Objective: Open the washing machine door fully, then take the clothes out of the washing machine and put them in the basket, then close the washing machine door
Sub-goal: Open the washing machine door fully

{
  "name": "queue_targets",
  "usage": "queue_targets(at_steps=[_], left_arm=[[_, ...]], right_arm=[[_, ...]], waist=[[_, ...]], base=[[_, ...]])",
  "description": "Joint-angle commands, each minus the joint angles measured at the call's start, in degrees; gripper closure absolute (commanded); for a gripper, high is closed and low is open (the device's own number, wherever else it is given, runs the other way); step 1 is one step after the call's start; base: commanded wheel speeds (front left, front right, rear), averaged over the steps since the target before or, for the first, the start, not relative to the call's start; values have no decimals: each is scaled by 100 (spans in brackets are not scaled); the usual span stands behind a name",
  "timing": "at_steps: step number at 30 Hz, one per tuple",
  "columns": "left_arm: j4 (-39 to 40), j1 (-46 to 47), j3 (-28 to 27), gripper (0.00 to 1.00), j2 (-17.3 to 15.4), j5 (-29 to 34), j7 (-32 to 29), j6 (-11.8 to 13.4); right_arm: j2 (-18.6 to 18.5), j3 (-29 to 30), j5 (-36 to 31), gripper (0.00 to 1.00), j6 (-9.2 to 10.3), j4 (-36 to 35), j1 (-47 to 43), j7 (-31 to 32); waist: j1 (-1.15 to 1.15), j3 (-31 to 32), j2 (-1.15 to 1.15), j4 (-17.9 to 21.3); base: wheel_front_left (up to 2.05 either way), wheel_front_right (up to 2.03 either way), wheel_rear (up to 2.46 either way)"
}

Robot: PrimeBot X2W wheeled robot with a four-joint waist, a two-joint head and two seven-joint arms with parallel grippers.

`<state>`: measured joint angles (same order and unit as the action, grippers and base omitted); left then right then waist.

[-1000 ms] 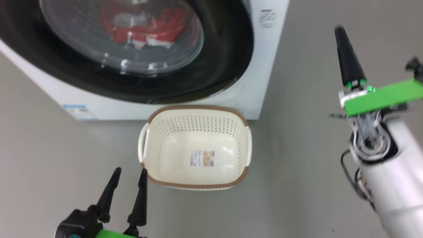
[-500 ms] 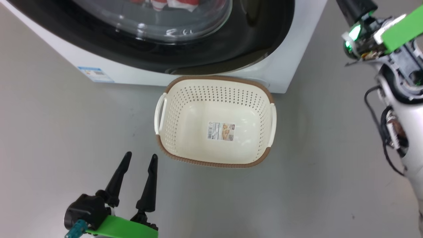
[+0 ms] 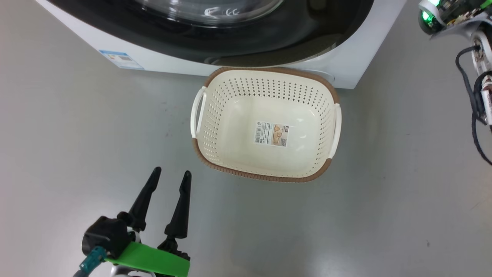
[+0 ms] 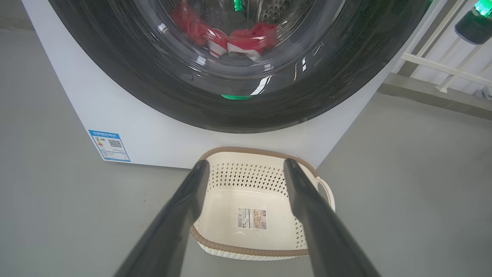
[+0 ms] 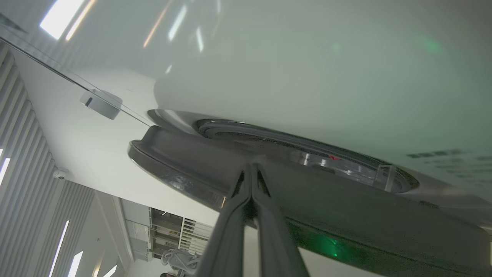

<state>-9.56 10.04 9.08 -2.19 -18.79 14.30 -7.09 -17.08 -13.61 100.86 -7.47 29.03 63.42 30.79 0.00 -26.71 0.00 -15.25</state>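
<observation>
The washing machine (image 3: 161,63) is a white box at the top of the head view. The washing machine door (image 3: 269,42) has a glossy black rim. Through its glass I see the red and white clothes (image 4: 246,38) in the drum. The cream basket (image 3: 269,177) stands empty on the floor right in front of the machine, a paper label on its bottom. My left gripper (image 3: 172,172) hovers open left of the basket, nothing between its fingers. My right gripper (image 5: 251,166) is shut, its tips at the edge of the door (image 5: 346,215), which stands slightly off the white front.
Grey floor lies open to the left and right of the basket. A blue sticker (image 3: 121,59) marks the machine's lower left. My right forearm with its black cable (image 3: 472,115) hangs at the upper right. A white railing (image 4: 434,65) stands right of the machine.
The head camera has tilted, so the basket and machine slid up and right in the picture. My right gripper has moved past the picture's top edge, toward the door's right side. The left gripper stays open.
</observation>
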Motion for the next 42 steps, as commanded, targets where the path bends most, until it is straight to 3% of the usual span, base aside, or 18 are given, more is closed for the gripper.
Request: queue_targets(at_steps=[1, 16, 42], left_arm=[[101, 82, -159, 0, -69, -45, 70, -34], [78, 174, -85, 0, -69, -156, 70, -39], [72, -203, -134, 0, -69, -29, 70, -30]], right_arm=[[49, -27, 14, 100, -2, -75, 167, 37], [170, -279, -194, 100, -2, 376, 438, 418], [490, -549, -380, 100, -2, -188, -1023, 919]], waist=[[0, -60, 0, -46], [0, -47, 0, -97], [0, 886, 0, 0]], base=[[0, 0, 0], [0, 0, 0], [0, 0, 0]])
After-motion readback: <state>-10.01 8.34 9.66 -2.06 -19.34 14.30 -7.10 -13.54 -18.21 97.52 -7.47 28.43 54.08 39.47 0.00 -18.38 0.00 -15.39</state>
